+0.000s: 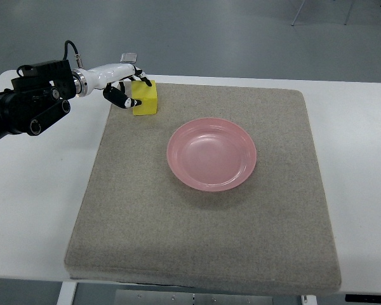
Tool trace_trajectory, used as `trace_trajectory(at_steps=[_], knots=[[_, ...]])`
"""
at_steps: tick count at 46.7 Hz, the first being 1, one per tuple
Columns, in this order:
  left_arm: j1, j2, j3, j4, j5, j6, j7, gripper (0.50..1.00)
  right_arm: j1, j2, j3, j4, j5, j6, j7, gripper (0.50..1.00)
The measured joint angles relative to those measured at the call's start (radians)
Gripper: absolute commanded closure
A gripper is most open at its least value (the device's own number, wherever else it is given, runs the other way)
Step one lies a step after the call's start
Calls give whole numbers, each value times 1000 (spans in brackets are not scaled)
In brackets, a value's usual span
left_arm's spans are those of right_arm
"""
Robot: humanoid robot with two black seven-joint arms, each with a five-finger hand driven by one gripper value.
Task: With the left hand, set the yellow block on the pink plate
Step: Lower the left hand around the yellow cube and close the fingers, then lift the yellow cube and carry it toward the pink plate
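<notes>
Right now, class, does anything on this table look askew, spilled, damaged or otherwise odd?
Nothing stands out. The pink plate sits upright and empty on the grey mat; the left hand is at the intact yellow block near the mat's far-left corner.

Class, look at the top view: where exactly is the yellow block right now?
The yellow block sits on the grey mat near its far left corner, up and left of the pink plate, with the left hand closed around it.

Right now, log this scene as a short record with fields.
surface: white table with grey mat
yellow block: on the mat's far left corner, not lifted
left hand: at the block, fingers around its left side
pink plate: empty, mid-mat, right of and nearer than the block
right hand: out of view
task status: block not yet on plate
</notes>
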Motion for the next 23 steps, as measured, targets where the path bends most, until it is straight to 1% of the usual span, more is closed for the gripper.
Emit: trace_trajectory(at_steps=[14,23], knots=[[-20,-1,-41,-1,-18,-2,0,1000,1,0,0,0,0,0,0,576],[-36,1,-68,-22,-18,-2,0,1000,0,0,0,0,0,0,0,576]])
